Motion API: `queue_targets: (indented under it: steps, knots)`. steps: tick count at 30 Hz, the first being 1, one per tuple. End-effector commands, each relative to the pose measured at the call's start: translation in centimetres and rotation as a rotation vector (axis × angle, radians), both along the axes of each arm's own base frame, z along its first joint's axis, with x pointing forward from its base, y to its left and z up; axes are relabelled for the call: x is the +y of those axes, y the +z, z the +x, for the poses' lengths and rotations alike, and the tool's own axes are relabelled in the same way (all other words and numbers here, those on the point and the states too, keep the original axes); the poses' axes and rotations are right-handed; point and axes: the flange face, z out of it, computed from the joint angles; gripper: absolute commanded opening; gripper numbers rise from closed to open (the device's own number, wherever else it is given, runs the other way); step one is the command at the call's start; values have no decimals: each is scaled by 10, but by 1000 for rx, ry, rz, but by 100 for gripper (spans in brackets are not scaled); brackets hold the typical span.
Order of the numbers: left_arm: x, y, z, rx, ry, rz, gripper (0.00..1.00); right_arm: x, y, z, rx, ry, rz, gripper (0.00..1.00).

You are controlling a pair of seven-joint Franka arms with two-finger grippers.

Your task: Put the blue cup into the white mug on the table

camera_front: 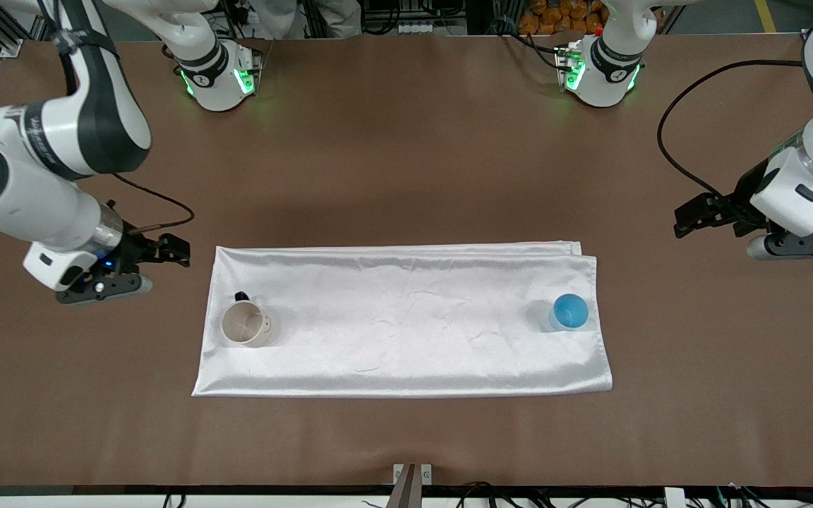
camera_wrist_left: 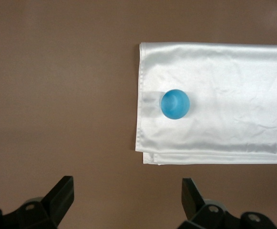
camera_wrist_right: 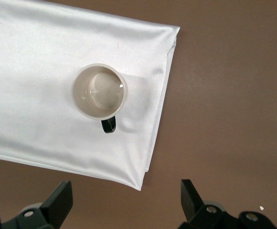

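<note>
Mug check for you: white mug (camera_front: 245, 326) upright, mouth up, handle toward the bases; blue cup (camera_front: 569, 311) upright; left gripper (camera_wrist_left: 128, 198) and right gripper (camera_wrist_right: 127, 202) jaws wide, empty over worktop (camera_front: 406, 162).

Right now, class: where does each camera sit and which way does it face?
Front view: high across the table, facing both arms; cloth, both grippers.
Left wrist view: looks down on the blue cup; open left gripper shows.
Right wrist view: looks down on the white mug; open right gripper shows.
All share the cloth.
</note>
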Motion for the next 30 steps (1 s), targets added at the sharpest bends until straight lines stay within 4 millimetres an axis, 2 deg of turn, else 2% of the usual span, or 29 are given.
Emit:
queue_targets:
  steps: [1, 3, 6, 8, 11, 17, 20, 23, 27, 30]
  knots:
    - [-10, -13, 12, -19, -15, 8, 100, 13, -37, 5, -1, 48, -8, 100]
    - [-21, -29, 18, -9, -30, 6, 97, 25, -52, -1, -9, 72, -4, 100]
    - [-29, -49, 27, -3, -33, 3, 74, 30, -73, -9, -23, 91, -7, 100]
    - [-35, -59, 31, 0, -37, 0, 63, 31, -86, -14, -28, 97, -7, 100]
    - [-36, -67, 36, -7, -38, -3, 59, 34, -100, -17, -29, 109, -9, 100]
    - [-42, -92, 46, -3, -45, -6, 47, 38, -115, -16, -38, 134, -20, 100]
    - [-42, -106, 51, 9, -43, -10, 37, 42, -123, -16, -42, 143, -18, 100]
    - [-52, -121, 54, 15, -56, -12, 28, 44, -131, -15, -50, 154, -21, 100]
    - [-64, -149, 63, 10, -64, -16, 27, 45, -143, -15, -62, 175, -32, 100]
    - [-66, -172, 70, 10, -48, -21, 29, 49, -153, -16, -62, 181, -27, 100]
